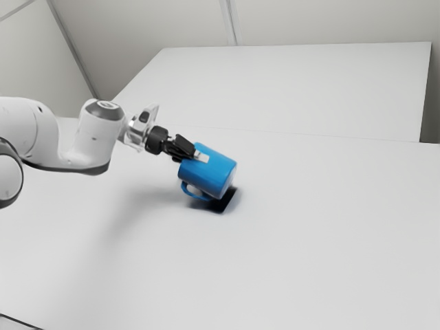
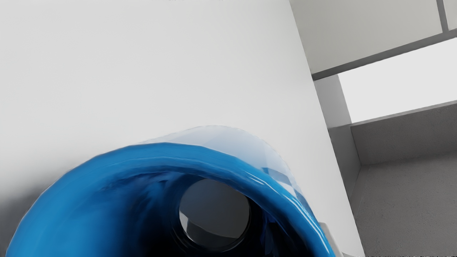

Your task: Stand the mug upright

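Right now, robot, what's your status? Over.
Gripper at rim of blue mug. Mug tilted, mouth facing gripper, not upright. Handle on underside.

Wrist view's edge cuts off mug (image 2: 164, 153); exterior view's left edge crops arm (image 1: 93, 144).

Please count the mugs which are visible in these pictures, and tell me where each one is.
1. The blue mug is tilted, beside the end effector, with the white table below. I cannot exclude another one hidden behind the arm.

A white table (image 1: 309, 240) stands before pale grey walls (image 1: 330, 20).
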Robot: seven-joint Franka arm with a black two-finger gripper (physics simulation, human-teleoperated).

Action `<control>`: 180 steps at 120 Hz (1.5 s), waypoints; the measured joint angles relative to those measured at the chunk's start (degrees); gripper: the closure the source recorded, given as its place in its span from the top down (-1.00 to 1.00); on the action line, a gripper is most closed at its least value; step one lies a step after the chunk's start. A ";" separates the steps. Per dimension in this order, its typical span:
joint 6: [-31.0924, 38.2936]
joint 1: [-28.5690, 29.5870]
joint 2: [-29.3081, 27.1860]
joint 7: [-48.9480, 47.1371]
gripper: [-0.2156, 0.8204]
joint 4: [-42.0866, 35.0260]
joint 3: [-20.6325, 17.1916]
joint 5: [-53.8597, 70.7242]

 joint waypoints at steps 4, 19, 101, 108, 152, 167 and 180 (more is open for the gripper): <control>0.03 -0.16 -1.32 0.21 -0.83 -0.34 -0.08 0.08; 0.61 -1.36 -6.59 -0.81 -0.87 -0.50 -0.09 5.31; 12.22 -13.83 -27.60 -31.27 -0.90 -18.95 -1.10 61.73; 15.20 -13.87 -28.30 -33.59 -0.90 -21.62 -1.32 63.25; 31.81 -14.67 -29.45 -44.83 -0.90 -32.41 -1.76 66.03; 35.46 -14.66 -29.01 -47.58 -0.90 -34.38 -1.77 66.15; 37.47 -14.73 -28.10 -49.57 -0.89 -34.78 -1.78 66.18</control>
